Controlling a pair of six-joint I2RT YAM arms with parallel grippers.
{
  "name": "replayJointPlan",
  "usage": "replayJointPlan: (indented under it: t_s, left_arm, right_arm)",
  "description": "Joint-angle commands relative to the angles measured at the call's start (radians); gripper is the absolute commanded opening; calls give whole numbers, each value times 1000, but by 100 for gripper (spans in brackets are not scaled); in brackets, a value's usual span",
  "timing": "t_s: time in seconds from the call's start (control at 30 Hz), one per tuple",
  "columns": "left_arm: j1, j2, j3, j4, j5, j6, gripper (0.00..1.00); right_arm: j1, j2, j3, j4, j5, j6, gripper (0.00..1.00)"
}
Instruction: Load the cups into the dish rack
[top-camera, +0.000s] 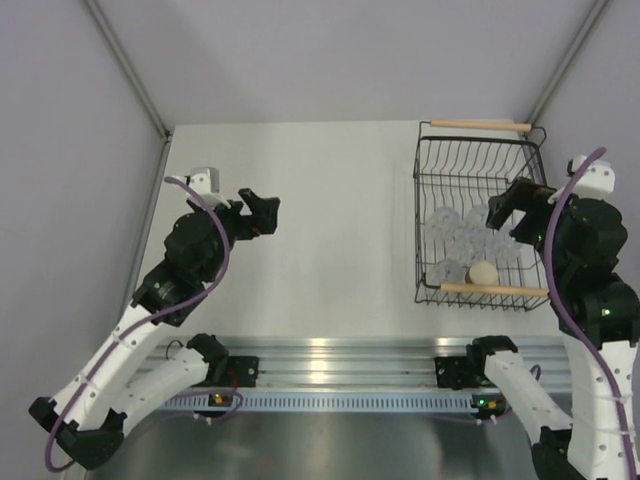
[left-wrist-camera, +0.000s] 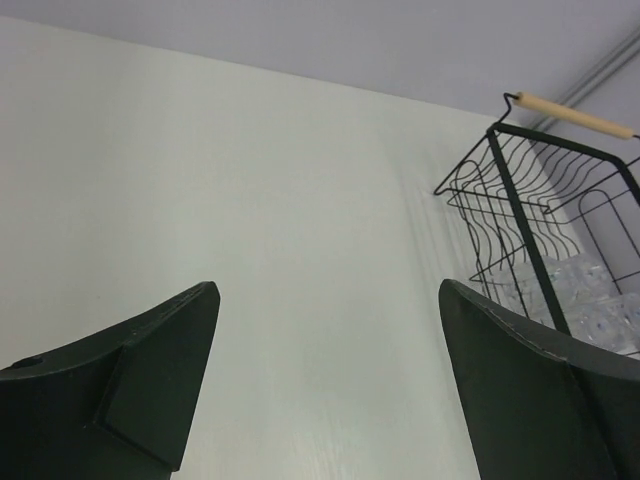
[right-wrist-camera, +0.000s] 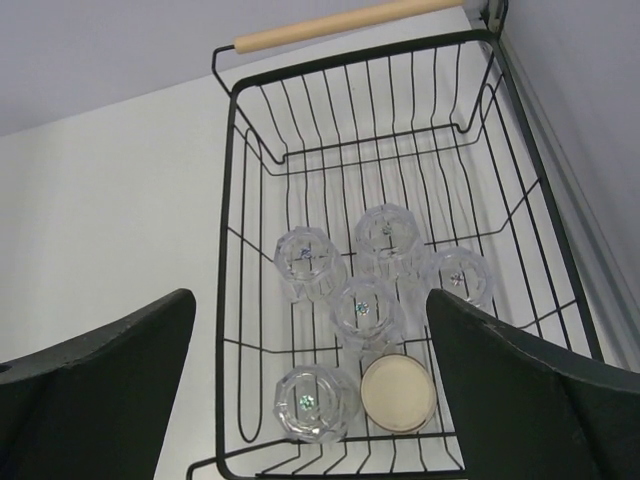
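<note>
Cups (right-wrist-camera: 368, 308) all stand inside the dish rack (right-wrist-camera: 229, 250), five clear ones clustered and a tan cup (right-wrist-camera: 398, 392) at its near end. Above the rack the right gripper (top-camera: 512, 212) hangs spread wide, holding nothing. Well left of the rack, the left gripper (top-camera: 258, 212) hovers over the table (top-camera: 330, 190), likewise spread and empty.

dish rack (right-wrist-camera: 340, 22) far half free, cups (right-wrist-camera: 368, 308) near

My left arm (top-camera: 112, 358) and right arm (top-camera: 600, 390) are white with black joints. A purple cable (top-camera: 222, 250) loops along each. My left pincer (top-camera: 260, 210) and right pincer (top-camera: 510, 218) are black, with wide fingers.
</note>
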Motion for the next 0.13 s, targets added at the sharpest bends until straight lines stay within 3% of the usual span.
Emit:
replayJointPlan:
  t_s: [0.0, 0.1]
  left_arm:
    - [4, -23, 39, -86, -104, 52, 97]
    - [4, -22, 42, -87, -102, 55, 97]
  right_arm:
    - [12, -8, -13, 68, 9, -17, 100]
    - [12, -1, -18, 77, 1, -20, 100]
